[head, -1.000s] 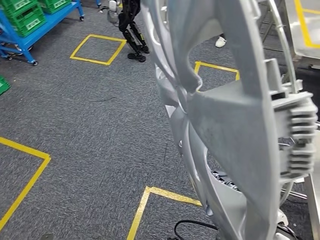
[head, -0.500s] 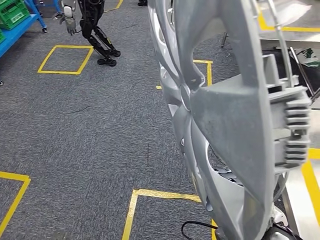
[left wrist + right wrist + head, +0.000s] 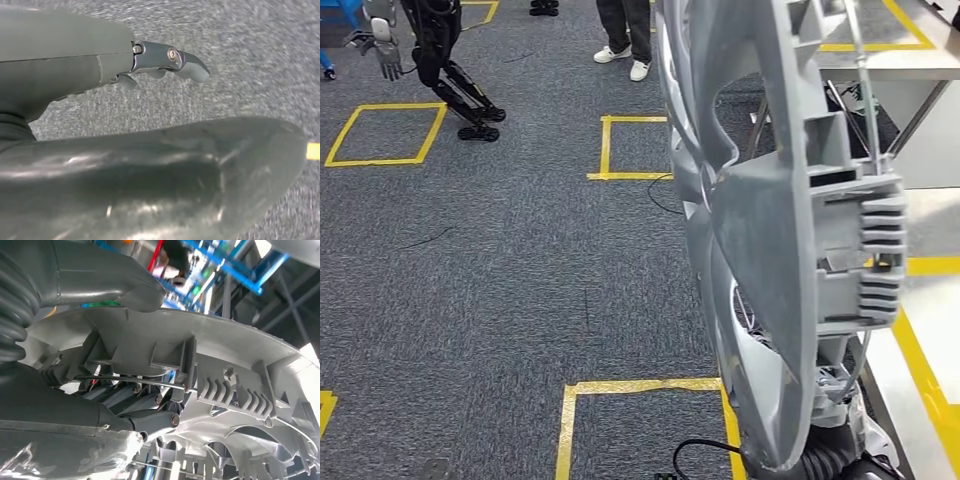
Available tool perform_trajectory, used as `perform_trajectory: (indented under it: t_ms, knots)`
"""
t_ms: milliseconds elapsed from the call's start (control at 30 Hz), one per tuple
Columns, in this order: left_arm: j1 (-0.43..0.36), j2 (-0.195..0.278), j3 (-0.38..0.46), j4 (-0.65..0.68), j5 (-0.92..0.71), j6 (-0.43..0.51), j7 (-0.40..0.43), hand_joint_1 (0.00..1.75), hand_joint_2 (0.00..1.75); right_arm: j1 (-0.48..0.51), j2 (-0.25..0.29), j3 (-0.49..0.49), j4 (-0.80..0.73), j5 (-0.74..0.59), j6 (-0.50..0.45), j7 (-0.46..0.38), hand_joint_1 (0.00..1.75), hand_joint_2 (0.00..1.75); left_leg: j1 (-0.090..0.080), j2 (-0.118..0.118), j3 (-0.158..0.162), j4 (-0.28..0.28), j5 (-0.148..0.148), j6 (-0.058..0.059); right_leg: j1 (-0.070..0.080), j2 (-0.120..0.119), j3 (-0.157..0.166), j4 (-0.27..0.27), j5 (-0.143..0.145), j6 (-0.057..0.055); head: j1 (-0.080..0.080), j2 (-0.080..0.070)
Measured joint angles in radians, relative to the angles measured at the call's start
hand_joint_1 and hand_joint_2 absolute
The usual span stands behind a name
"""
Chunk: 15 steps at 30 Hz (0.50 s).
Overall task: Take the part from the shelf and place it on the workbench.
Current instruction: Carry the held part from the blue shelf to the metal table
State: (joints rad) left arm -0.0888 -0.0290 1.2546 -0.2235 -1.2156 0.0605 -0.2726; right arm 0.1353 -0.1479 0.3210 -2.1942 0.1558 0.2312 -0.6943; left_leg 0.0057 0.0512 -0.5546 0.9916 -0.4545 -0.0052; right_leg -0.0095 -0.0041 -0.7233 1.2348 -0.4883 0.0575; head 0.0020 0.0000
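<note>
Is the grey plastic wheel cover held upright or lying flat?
Upright, on edge: the grey plastic wheel cover stands nearly vertical above the carpet, right hand gripping its rim.

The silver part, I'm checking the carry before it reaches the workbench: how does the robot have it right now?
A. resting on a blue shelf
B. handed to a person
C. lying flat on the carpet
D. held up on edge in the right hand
D: the silver part stands on edge above the carpet, and the right hand has its fingers hooked into the ribbed back.
</note>
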Motion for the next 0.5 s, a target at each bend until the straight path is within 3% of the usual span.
perform_trajectory:
  t_ms: [67, 133, 200, 267, 333, 400, 433, 467, 500]
  knots:
    - [-0.001, -0.002, 0.000, 0.000, 0.001, -0.002, -0.004, 0.00, 0.00, -0.005, 0.000, 0.003, 0.000, 0.000, -0.007, 0.000, 1.75, 1.75, -0.004, 0.017, 0.006, 0.002, -0.006, -0.009, 0.002, -0.041, 0.077, -0.135, 0.044, -0.005, 0.000, 0.000]
    - [-0.003, -0.003, 0.000, 0.000, 0.001, -0.003, -0.009, 0.00, 0.00, -0.012, 0.000, 0.006, 0.000, -0.002, -0.010, 0.000, 1.75, 1.75, -0.010, 0.031, 0.010, 0.003, -0.009, -0.018, 0.006, -0.060, 0.106, -0.190, 0.053, -0.018, -0.001, 0.000]
    - [-0.005, -0.008, -0.001, 0.000, 0.001, -0.004, -0.012, 0.00, 0.00, -0.015, 0.000, 0.011, -0.001, 0.000, -0.013, 0.001, 1.75, 1.75, -0.010, 0.048, 0.012, 0.000, -0.010, -0.029, 0.008, -0.036, 0.103, -0.192, 0.057, -0.033, -0.002, 0.000]
    - [-0.008, -0.015, -0.002, 0.000, 0.001, -0.004, -0.014, 0.00, 0.00, -0.020, 0.000, 0.018, -0.001, 0.004, -0.014, 0.003, 1.75, 1.75, -0.006, 0.029, 0.004, 0.023, -0.031, -0.040, 0.005, -0.014, 0.101, -0.196, 0.062, -0.044, -0.004, 0.000]
    - [-0.008, -0.019, -0.003, 0.000, 0.001, -0.004, -0.015, 0.00, 0.00, -0.026, 0.000, 0.025, -0.001, 0.006, -0.014, 0.005, 1.75, 1.75, -0.004, -0.016, -0.042, 0.121, -0.088, -0.045, 0.002, 0.008, 0.100, -0.199, 0.065, -0.051, -0.008, 0.000]
    - [-0.005, -0.021, -0.003, 0.000, 0.001, -0.004, -0.015, 0.00, 0.00, -0.030, 0.000, 0.028, -0.001, 0.007, -0.014, 0.007, 1.75, 1.75, -0.003, -0.037, -0.109, 0.251, -0.139, -0.046, 0.002, 0.032, 0.098, -0.199, 0.066, -0.054, -0.009, 0.000]
    - [-0.004, -0.021, -0.003, 0.000, 0.001, -0.004, -0.015, 0.00, 0.00, -0.030, 0.000, 0.029, -0.001, 0.008, -0.014, 0.008, 1.75, 1.75, -0.003, -0.040, -0.129, 0.284, -0.142, -0.045, 0.002, 0.044, 0.098, -0.199, 0.066, -0.054, -0.009, 0.000]
    - [-0.004, -0.022, -0.003, 0.000, 0.002, -0.004, -0.015, 0.00, 0.00, -0.030, 0.000, 0.029, 0.000, 0.008, -0.014, 0.009, 1.75, 1.75, -0.003, -0.042, -0.131, 0.280, -0.123, -0.044, 0.001, 0.056, 0.098, -0.199, 0.067, -0.053, -0.009, 0.000]
    - [-0.004, -0.023, -0.003, 0.000, 0.002, -0.004, -0.015, 0.00, 0.00, -0.030, 0.000, 0.031, 0.000, 0.007, -0.014, 0.010, 1.75, 1.75, -0.002, -0.047, -0.115, 0.239, -0.090, -0.043, 0.000, 0.069, 0.099, -0.198, 0.068, -0.052, -0.009, 0.000]
